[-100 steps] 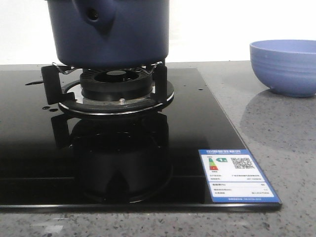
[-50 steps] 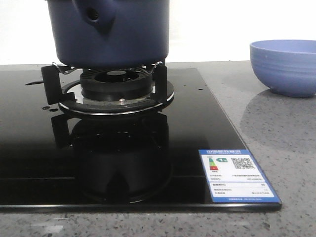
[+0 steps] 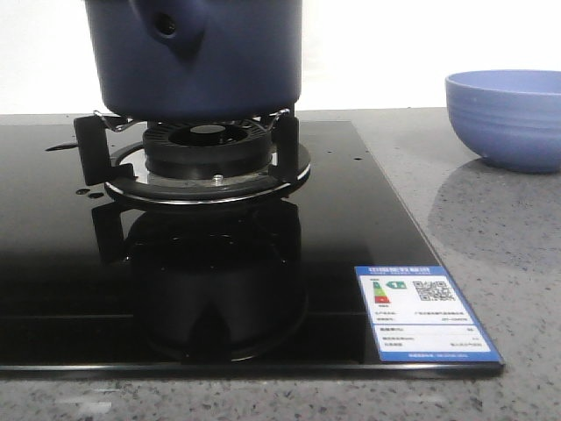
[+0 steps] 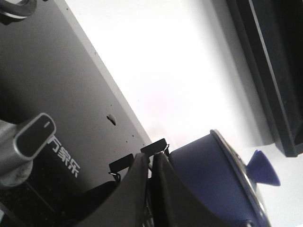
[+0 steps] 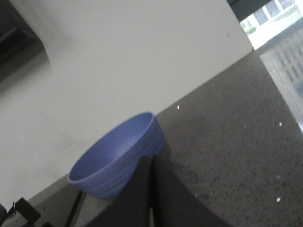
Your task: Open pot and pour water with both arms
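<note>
The dark navy pot (image 3: 202, 61) stands on the burner's black supports (image 3: 206, 153), its side lug with a small hole (image 3: 166, 26) facing the camera. The front view cuts off its top. In the left wrist view the pot (image 4: 208, 175) shows its metal lid rim (image 4: 236, 172) and a blue knob (image 4: 262, 168). My left gripper (image 4: 151, 157) is shut and empty, its tips still well short of the pot and the supports. My right gripper (image 5: 150, 160) is shut and empty, low over the counter in front of the bowl. Neither gripper shows in the front view.
A periwinkle ribbed bowl (image 3: 508, 118) (image 5: 118, 161) sits on the grey speckled counter (image 3: 508, 263) at the right. The black glass hob (image 3: 263, 263) carries a blue-edged energy label (image 3: 425, 311) at its front right corner. A stove knob (image 4: 31, 137) lies by the left gripper.
The whole front picture has drifted a few pixels to the right. Pot and bowl have not moved on the counter.
</note>
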You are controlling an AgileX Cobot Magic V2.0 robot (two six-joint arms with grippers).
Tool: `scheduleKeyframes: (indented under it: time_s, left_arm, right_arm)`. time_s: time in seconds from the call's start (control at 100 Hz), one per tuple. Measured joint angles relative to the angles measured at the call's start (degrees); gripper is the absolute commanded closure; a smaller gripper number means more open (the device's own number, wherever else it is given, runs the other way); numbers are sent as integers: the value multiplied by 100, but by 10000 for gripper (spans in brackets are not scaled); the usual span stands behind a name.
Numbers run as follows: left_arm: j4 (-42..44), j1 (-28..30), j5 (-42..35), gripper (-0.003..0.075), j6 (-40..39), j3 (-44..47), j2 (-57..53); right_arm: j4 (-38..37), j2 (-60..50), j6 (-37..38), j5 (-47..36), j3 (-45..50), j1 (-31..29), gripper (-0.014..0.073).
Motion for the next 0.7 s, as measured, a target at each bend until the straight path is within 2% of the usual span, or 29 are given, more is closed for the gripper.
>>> scheduleKeyframes:
  time_s: [0.15, 0.31, 0.5, 0.7]
  left_arm:
    - [-305, 0, -65, 741, 0, 0, 0]
    - [-199, 0, 149, 741, 114, 0, 0]
    - [573, 0, 1611, 741, 1232, -458, 177]
    - [1185, -110, 2968, 741, 2590, -1553, 1595]
  right_arm:
    - [-311, 0, -11, 791, -418, 0, 658]
    - [-853, 393, -51, 1691, -1089, 0, 658]
    - [-1003, 1355, -491, 3327, -1922, 127, 658]
    - [-1004, 2639, -557, 4763, -2742, 660, 658]
